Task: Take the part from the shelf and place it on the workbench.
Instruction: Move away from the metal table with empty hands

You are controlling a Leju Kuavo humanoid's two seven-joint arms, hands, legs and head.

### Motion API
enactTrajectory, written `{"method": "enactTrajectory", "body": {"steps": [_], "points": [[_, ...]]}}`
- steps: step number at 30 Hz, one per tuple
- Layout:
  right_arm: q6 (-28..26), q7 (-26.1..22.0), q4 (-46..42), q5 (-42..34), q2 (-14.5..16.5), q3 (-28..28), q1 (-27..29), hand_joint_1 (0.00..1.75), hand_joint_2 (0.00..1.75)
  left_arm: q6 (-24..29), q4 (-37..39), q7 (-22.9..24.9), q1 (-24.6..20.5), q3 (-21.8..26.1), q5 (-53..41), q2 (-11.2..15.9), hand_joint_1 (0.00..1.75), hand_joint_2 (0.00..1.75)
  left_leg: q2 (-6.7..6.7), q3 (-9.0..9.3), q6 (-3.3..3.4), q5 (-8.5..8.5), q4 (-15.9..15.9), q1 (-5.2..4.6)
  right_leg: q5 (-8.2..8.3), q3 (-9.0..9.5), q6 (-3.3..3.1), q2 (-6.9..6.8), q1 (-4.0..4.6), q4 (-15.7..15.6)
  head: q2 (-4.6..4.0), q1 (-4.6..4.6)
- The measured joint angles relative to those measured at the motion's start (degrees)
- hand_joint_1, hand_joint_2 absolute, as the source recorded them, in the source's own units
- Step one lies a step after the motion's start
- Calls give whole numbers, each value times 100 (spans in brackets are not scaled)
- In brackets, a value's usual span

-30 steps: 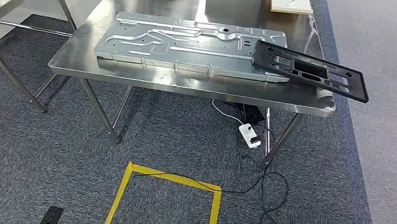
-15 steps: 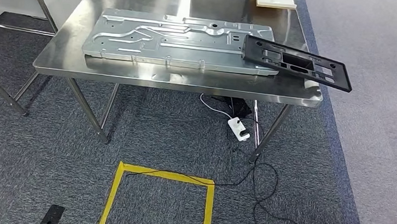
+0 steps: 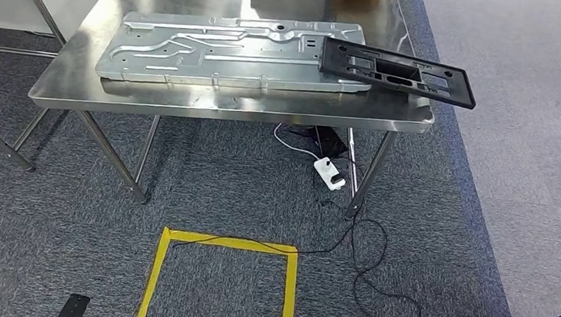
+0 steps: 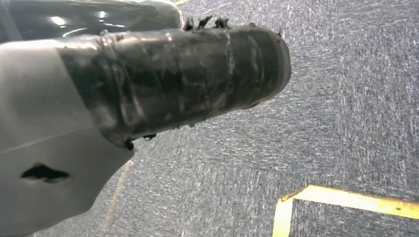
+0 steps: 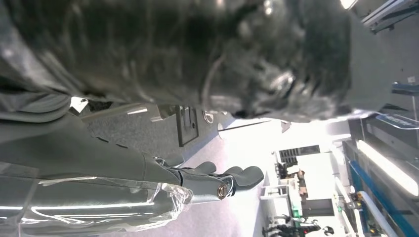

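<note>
On the steel surface lies a long metal plate; the black part rests across its right end; left robot hand unclear, right robot hand spread, empty.

From my remote station I see a shiny brushed-steel workbench holding a dull silver stamped metal panel and a matt black plastic frame, above rough grey carpet edged with glossy yellow tape.
</note>
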Motion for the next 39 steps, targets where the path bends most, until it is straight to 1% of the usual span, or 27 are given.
{"method": "enactTrajectory", "body": {"steps": [2, 3, 6, 7, 9, 11, 12, 13, 14, 15, 17, 19, 21, 22, 23, 24, 26, 27, 28, 29, 31, 33, 34, 36, 37, 38, 39], "points": [[1, 1, 2, 3, 1, -14, 0, 0, 0, 1, 0, 6, -12, 0, -3, -1, 0, 0, -27, 370, 82, 212, -699, -32, 48, -22, 45, 12, 14, 0, 0, 4], [0, 2, 3, 4, 1, -16, 0, 0, 0, 1, 0, 9, -16, 0, -5, -2, 0, 0, -37, 427, 109, 239, -849, -52, 76, -36, 78, 14, 13, -1, 0, 5], [0, 6, 5, 5, 1, -25, 4, 0, 0, 2, 0, 23, -9, 0, -14, -5, 0, 0, -25, 368, 178, 346, -921, -64, 152, -79, 193, 25, -7, -15, 0, 8], [-1, 8, 5, 6, -1, -33, 9, 0, 0, 2, 0, 26, -11, 0, -18, -6, 0, 0, -12, 340, 215, 414, -955, -51, 75, -117, 221, 26, -7, 37, 0, 11], [-1, 12, 6, 8, -3, -53, 12, 0, 0, 2, 0, 26, -20, 0, -26, -9, 0, 0, 18, 240, 290, 559, -1009, -22, -376, -281, 250, 27, -15, 467, 0, 31], [-1, 16, 6, 5, -4, -66, 12, 0, 0, 2, 0, 26, -21, 0, -30, -9, 0, 0, 31, 76, 328, 663, -988, -27, -884, -464, 276, 24, -21, 1175, 0, 45], [-1, 19, 5, -1, -4, -68, 13, 0, 0, 2, 0, 25, -20, 0, -33, -9, 0, 0, 38, -6, 325, 705, -963, -29, -982, -489, 289, 22, -27, 1427, 0, 47], [-1, 23, 5, -8, -4, -70, 13, 0, 0, 2, 0, 25, -20, 1, -38, -9, 0, 0, 44, -93, 321, 742, -929, -31, -950, -425, 299, 20, -32, 1504, 0, 46], [-1, 27, 5, -12, -4, -72, 13, 0, 0, 2, 0, 24, -21, 1, -46, -10, 0, 0, 47, -176, 311, 774, -890, -30, -821, -263, 303, 15, -36, 1372, 0, 48], [-1, 30, 5, -16, -4, -74, 12, 0, 0, 2, 0, 24, -21, 2, -54, -11, 0, 0, 48, -253, 297, 803, -845, -30, -661, -1, 299, 10, -40, 1043, 0, 48], [-1, 30, 4, -19, -5, -78, 9, 0, 0, 2, 0, 24, -22, 2, -66, -15, 0, 0, 46, -382, 254, 854, -746, -42, -518, 554, 271, 3, -27, 230, 0, 40], [-1, 30, 4, -21, -5, -80, 8, 0, 0, 3, 0, 24, -23, 2, -70, -17, 0, 0, 42, -438, 193, 917, -697, -54, -530, 751, 228, 7, -1, -166, 1, 50], [-1, 31, 5, -21, -4, -80, 9, 0, 0, 4, 0, 24, -19, 2, -71, -19, 0, 0, 33, -463, 127, 974, -692, -50, -457, 678, 155, 2, -9, -199, 1, 72], [0, 31, 5, -21, -3, -80, 6, 0, 0, 5, 0, 25, -15, 2, -71, -20, 0, 0, 21, -499, 92, 907, -648, -45, -405, 635, 108, -3, -22, -214, 1, 72], [1, 32, 6, -21, -2, -80, 7, 0, 0, 5, 0, 25, -9, 2, -71, -22, 0, 0, 8, -551, 53, 736, -529, -38, -341, 580, 58, -11, -39, -231, 0, 54], [2, 33, 6, -20, -2, -80, 8, 0, 0, 7, 0, 25, -5, 2, -71, -23, 0, 0, -3, -619, 14, 470, -307, -24, -272, 509, 23, -19, -54, -242, 0, 37], [3, 33, 6, -20, -2, -80, 9, 0, 0, 8, 0, 25, -8, 2, -71, -26, 0, 0, -11, -742, -54, -84, 337, 1, -147, 352, 2, -20, -57, -234, 0, 3], [3, 33, 6, -20, -1, -80, 10, 0, 0, 9, 0, 25, -10, 2, -71, -26, 0, 0, -10, -756, -80, -200, 630, 14, -84, 268, 11, -18, -59, -222, 0, 1], [3, 34, 6, -20, -1, -80, 10, 0, 0, 9, 0, 26, -12, 2, -71, -26, 0, 0, -10, -707, -96, -168, 785, 28, -23, 181, 25, -18, -63, -202, 0, 1], [3, 35, 6, -18, 0, -80, 11, 0, 0, 9, 0, 26, -12, 2, -71, -27, 0, 0, -10, -572, -108, -21, 757, 40, 32, 93, 44, -17, -71, -177, 0, -1], [2, 59, 5, 1, 0, -80, 14, 0, 0, 13, 0, 28, -18, 2, -74, -28, 0, 0, -19, -55, -123, 272, 156, 64, 119, -60, 98, -15, -87, -113, 0, -3], [2, 123, 5, 23, 0, -80, 18, 0, 0, 17, 0, 32, -34, 2, -79, -31, 0, 0, -59, 478, -90, 228, -639, 51, 189, -145, 173, -20, -82, -59, 0, -3], [2, 161, 5, 23, 0, -80, 21, 0, 0, 19, 0, 34, -41, 2, -80, -33, 0, 0, -79, 603, -57, 153, -869, 38, 231, -163, 212, -23, -73, -51, 0, -1], [2, 254, 7, 36, 1, -80, 38, 0, 0, 22, 0, 40, -37, 4, -83, -35, 0, 0, -84, 586, 41, 149, -968, 19, 312, -188, 289, -26, -68, -66, 0, 9], [1, 347, 8, 88, 2, -81, 55, 0, 0, 25, 0, 43, -32, 6, -83, -35, 0, 0, -65, 536, 95, 197, -967, 21, 273, -219, 317, -23, -77, -39, 0, 13], [0, 482, 9, 189, 6, -87, 73, 0, 0, 29, 0, 45, -27, 10, -84, -35, 0, 0, -44, 479, 156, 252, -969, 23, 130, -273, 337, -21, -85, 64, 0, 20], [-1, 660, 11, 342, 15, -99, 89, 0, 0, 33, 0, 45, -24, 16, -86, -35, 0, 0, -20, 408, 210, 315, -974, 24, -123, -358, 346, -19, -90, 285, 1, 29]]}}
